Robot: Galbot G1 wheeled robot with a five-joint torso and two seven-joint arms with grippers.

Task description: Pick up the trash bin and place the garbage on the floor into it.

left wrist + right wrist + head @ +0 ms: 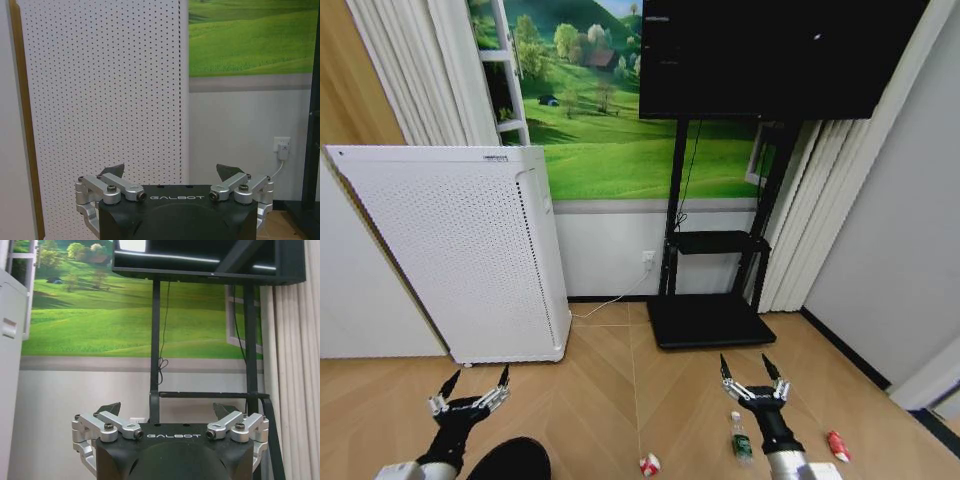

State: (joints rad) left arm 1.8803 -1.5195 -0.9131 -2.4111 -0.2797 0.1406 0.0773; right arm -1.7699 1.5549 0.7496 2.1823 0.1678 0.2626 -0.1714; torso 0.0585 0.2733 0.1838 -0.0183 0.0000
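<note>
Both arms are reaching forward, well above the floor: the left gripper point(470, 392) is pointing ahead, up and to the left of the dark rounded top of the trash bin point(510, 460) at the bottom edge of the head view, and the right gripper point(753, 378) is pointing level toward the screen stand, with the small clear green-labelled bottle point(740, 440) showing beside its forearm. Both are standing with jaws spread wide and holding nothing — the wrist views are showing the 2 dark fingertips of each well apart. The garbage is lying in 3 pieces on the floor ahead: a red-and-white scrap point(649, 464) near the middle, the bottle just beside the right forearm, and a red wrapper-like piece point(837, 445) farther to the right. Judging by its look, the bin is probably going to be light and fairly stiff, so taking it by the rim seems the soundest hold; little of it is showing, so the wall cannot be judged. The bottle is likely to be smooth and apt to roll, best pinched across its body, while the scrap and wrapper look thin, soft and crushable. The floor is smooth herringbone wood point(610, 390), offering little friction. Around it are standing a white perforated air purifier point(470, 250), a black screen on a stand point(705, 315) with a flat base, pale curtains point(820, 210) and a green meadow mural point(610, 130).
</note>
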